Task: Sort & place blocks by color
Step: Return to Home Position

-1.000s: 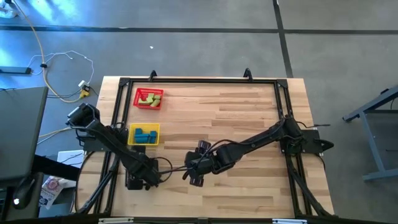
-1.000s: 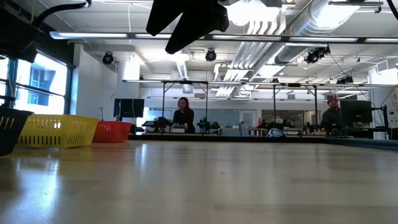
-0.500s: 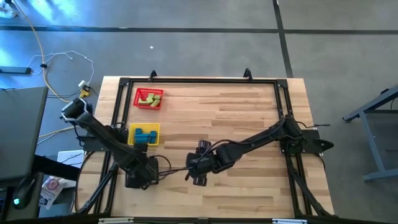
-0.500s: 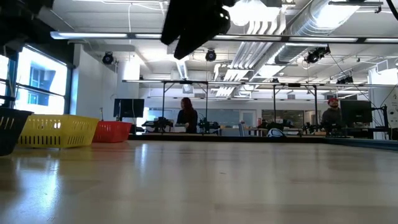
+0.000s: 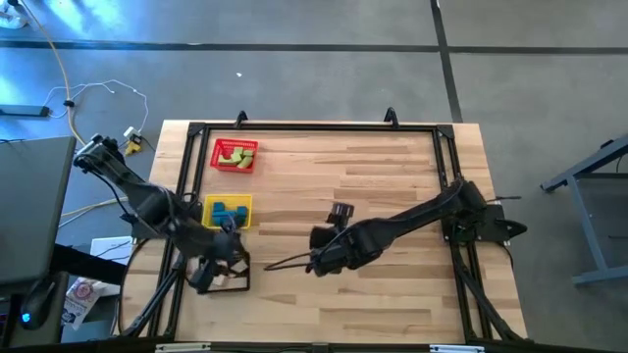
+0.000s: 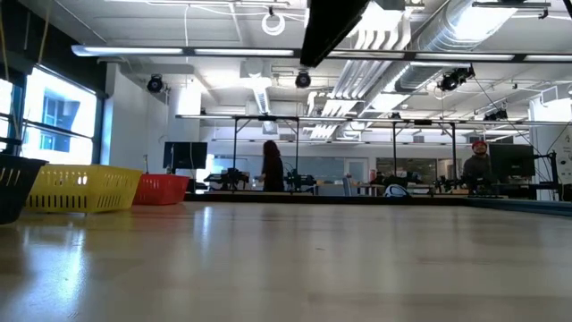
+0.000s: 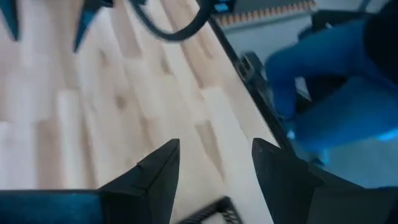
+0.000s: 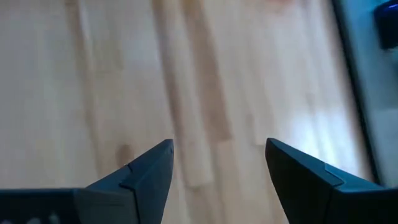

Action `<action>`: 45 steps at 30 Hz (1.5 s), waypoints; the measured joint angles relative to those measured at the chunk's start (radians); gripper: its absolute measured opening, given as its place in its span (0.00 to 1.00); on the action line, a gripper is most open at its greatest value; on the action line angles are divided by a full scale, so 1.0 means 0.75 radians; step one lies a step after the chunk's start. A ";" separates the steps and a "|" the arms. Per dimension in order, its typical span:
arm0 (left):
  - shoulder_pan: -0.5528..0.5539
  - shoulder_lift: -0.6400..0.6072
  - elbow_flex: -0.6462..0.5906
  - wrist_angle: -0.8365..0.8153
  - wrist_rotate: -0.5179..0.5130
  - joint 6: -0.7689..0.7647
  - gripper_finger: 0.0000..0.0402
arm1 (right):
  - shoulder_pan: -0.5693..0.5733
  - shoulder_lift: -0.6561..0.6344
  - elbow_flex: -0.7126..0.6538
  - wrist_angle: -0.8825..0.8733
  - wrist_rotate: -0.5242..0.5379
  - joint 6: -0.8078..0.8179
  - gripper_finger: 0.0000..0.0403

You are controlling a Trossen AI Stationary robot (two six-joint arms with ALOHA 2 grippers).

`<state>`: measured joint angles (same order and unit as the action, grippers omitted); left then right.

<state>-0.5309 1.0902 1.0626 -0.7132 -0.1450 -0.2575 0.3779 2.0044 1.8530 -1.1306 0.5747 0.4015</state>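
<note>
Light green blocks (image 5: pixel 236 153) lie in the red tray (image 5: pixel 218 165). Blue blocks (image 5: pixel 228 212) lie in the yellow tray (image 5: pixel 244 204). My left gripper (image 7: pixel 214 168) is open and empty. It hangs above the black mesh tray (image 5: pixel 235 284) at the near left, and a corner of that tray (image 7: pixel 214 208) shows between its fingers. My right gripper (image 8: pixel 217 165) is also open and empty, slanting down over bare table near the middle (image 5: pixel 316 263). No loose block shows on the table.
The three trays stand in a row along the left side: black (image 6: pixel 13 183) nearest, then yellow (image 6: pixel 80 188), then red (image 6: pixel 161 188). A black frame rail (image 5: pixel 314 127) runs round the table. The wood from the middle to the right is bare. People stand far behind the table.
My left gripper has risen from the black tray and tipped up from pointing steeply down, its arm drawing back toward the left edge. My right gripper has shifted a little toward the right edge and turned at the wrist.
</note>
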 joint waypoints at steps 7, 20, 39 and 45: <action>0.057 -0.190 -0.002 -0.022 -0.074 0.086 0.47 | -0.004 -0.138 -0.003 -0.235 0.201 0.099 0.60; 0.062 -0.600 -0.589 0.506 -0.031 0.056 0.47 | -0.005 -0.244 -0.323 -0.382 0.225 0.345 0.60; 0.062 -1.019 -1.115 0.998 -0.070 0.154 0.47 | -0.006 -1.229 -1.265 0.550 0.084 0.242 0.60; 0.062 -1.198 -1.115 0.928 -0.136 0.259 0.47 | -0.005 -1.639 -1.554 0.854 0.081 0.125 0.60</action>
<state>-0.4845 0.1918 0.2264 -0.0170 -0.2468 -0.0630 0.3740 0.7756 0.6871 -0.4900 0.6358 0.4955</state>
